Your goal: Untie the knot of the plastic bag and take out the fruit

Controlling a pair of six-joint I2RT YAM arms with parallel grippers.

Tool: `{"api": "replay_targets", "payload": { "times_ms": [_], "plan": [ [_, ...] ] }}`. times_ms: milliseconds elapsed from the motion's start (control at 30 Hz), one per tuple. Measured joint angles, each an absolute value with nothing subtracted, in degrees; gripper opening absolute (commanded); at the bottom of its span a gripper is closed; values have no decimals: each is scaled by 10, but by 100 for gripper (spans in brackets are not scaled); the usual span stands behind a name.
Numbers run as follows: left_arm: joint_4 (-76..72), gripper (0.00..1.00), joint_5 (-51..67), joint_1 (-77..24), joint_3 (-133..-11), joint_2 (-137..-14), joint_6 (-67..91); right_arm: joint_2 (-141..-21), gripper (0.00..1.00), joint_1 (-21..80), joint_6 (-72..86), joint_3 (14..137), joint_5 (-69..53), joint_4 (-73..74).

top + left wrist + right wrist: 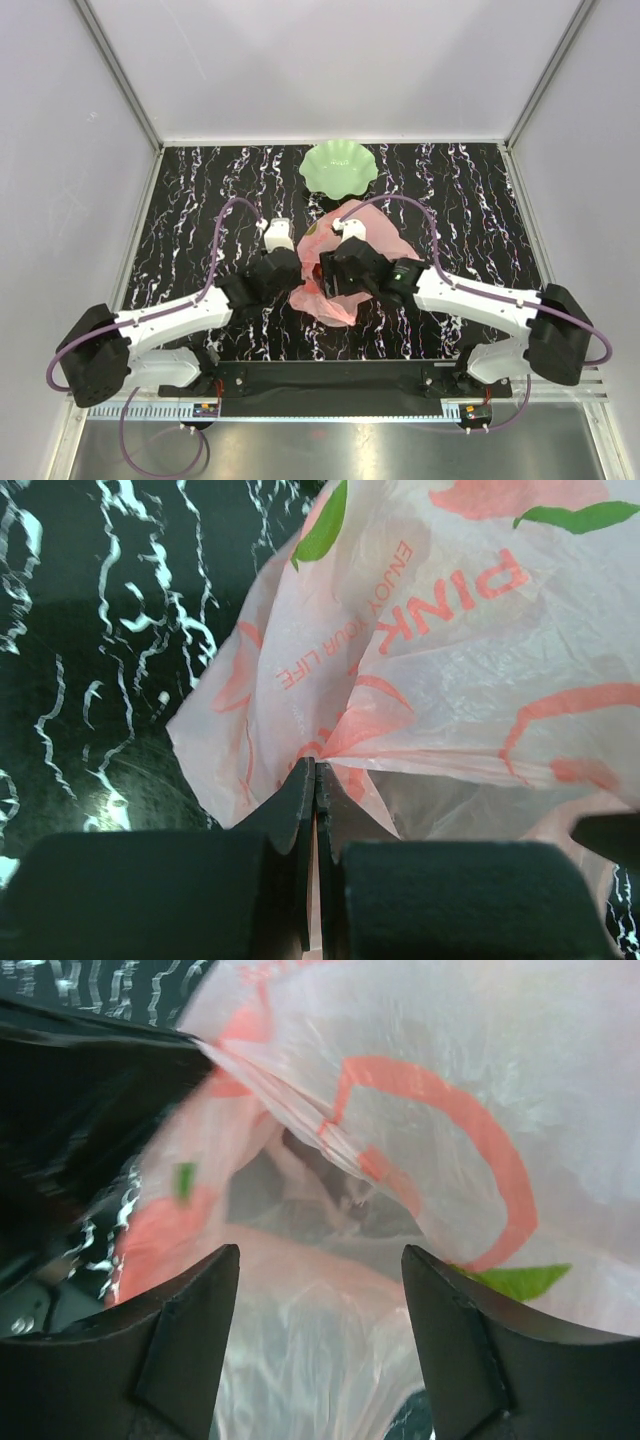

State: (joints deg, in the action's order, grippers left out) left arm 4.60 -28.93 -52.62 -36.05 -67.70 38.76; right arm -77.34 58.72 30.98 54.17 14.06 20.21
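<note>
Partway through at most, with the plastic bag (345,268) slumped mid-frame on the desk (200,190) below the green dish (340,168), left pincer (315,780) clamped on its fold, right pincer (320,1290) apart before a seeming opening, fruit unseen, presumably inside.

Before my matte black left gripper (315,770), the thin translucent pink plastic bag (450,680) shows coral lettering, curved stripes, green leaves. Black tabletop (200,200), white-and-purple veined; pale green scalloped dish (339,167) at twelve o'clock.
</note>
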Motion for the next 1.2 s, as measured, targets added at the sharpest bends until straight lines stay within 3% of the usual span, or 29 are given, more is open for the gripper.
{"api": "replay_targets", "payload": {
  "times_ms": [167, 433, 1200],
  "plan": [
    [55, 0, -309, -517, -399, -685, 347, -836, 77, 587, 303, 558, 158, 179],
    [39, 0, -308, -488, -411, -717, 312, -917, 100, 587, 301, 609, 221, 161],
    [40, 0, -302, -479, -404, -712, 298, -1061, 100, 582, 317, 647, 383, 79]
  ]
}}
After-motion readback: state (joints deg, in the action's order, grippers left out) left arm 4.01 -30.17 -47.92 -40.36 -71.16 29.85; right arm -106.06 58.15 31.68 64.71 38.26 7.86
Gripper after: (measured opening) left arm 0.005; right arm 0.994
